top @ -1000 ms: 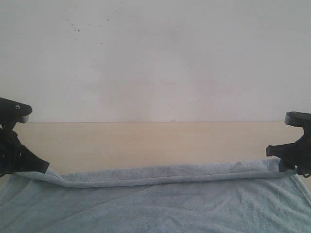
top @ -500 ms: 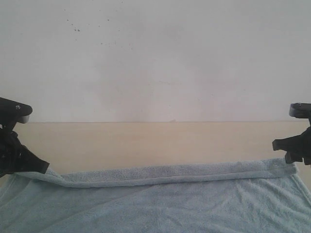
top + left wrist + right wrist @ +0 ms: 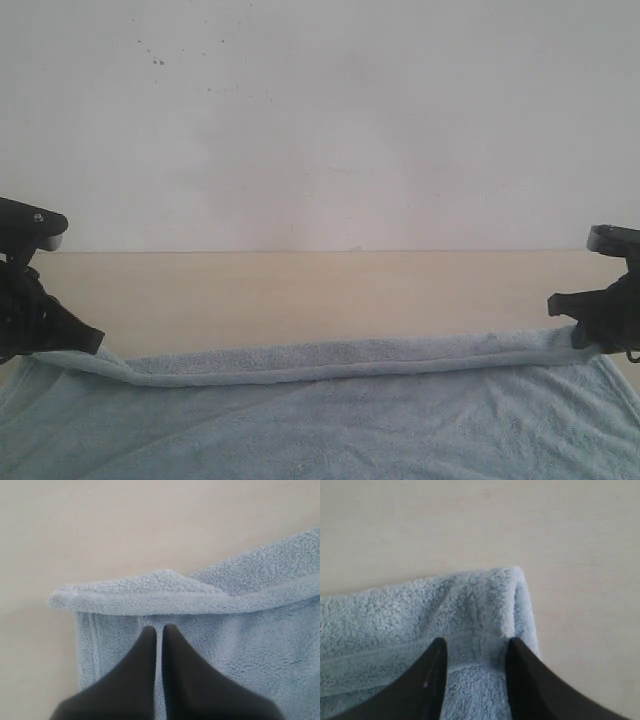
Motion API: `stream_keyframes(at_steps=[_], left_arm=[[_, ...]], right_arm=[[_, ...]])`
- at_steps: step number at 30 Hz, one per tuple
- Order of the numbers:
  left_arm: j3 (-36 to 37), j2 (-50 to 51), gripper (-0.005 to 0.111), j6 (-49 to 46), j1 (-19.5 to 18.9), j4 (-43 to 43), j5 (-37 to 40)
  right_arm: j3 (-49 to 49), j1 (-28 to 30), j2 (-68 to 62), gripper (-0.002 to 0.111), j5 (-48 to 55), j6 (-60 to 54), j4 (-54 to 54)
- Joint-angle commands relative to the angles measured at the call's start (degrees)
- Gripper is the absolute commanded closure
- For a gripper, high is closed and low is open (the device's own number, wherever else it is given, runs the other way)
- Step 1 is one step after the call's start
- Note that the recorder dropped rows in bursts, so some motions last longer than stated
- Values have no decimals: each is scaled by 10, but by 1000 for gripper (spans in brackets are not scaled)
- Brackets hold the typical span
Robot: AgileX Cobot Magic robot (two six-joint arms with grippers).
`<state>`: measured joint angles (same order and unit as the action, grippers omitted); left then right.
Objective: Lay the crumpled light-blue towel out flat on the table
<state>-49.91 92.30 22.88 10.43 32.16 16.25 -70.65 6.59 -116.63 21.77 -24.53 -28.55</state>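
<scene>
The light-blue towel lies spread over the near part of the table, its far edge folded back into a long band from left to right. My left gripper is at the towel's left corner. In the left wrist view that gripper is shut above the towel, with only a thin slit between the fingers, just in front of the folded hem. My right gripper is at the right corner. It stands open, and a hump of the towel rises between its fingers.
A white speckled wall stands behind the table. Bare beige table shows beyond the folded edge, and also past the towel's corner in both wrist views.
The right gripper drifted out to the right, then came back left and down onto the towel's right corner. The left gripper and the fold have hardly moved.
</scene>
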Motion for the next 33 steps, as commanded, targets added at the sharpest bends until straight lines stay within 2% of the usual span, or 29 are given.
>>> stream_keyframes(at_steps=[1, 5, 8, 9, 17, 24, 33], left_arm=[[-5, 0, 103, 2, -1, 2, -2], [-5, 0, 103, 2, -1, 2, -2], [-5, 0, 103, 2, -1, 2, -2], [-5, 0, 103, 2, -1, 2, -2], [-5, 0, 103, 2, -1, 2, -10], [-5, 0, 103, 1, -1, 2, -19], [-5, 0, 103, 2, -1, 2, -13]], right_arm=[[-3, 0, 0, 83, 0, -16, -15], [-3, 0, 0, 84, -12, -15, -22], [-3, 0, 0, 107, -22, -11, -23], [-3, 0, 0, 108, -24, -11, -23], [-32, 0, 0, 108, -22, -18, -23], [-146, -10, -3, 108, 14, -20, -23], [-289, -26, -72, 108, 93, 10, -23]])
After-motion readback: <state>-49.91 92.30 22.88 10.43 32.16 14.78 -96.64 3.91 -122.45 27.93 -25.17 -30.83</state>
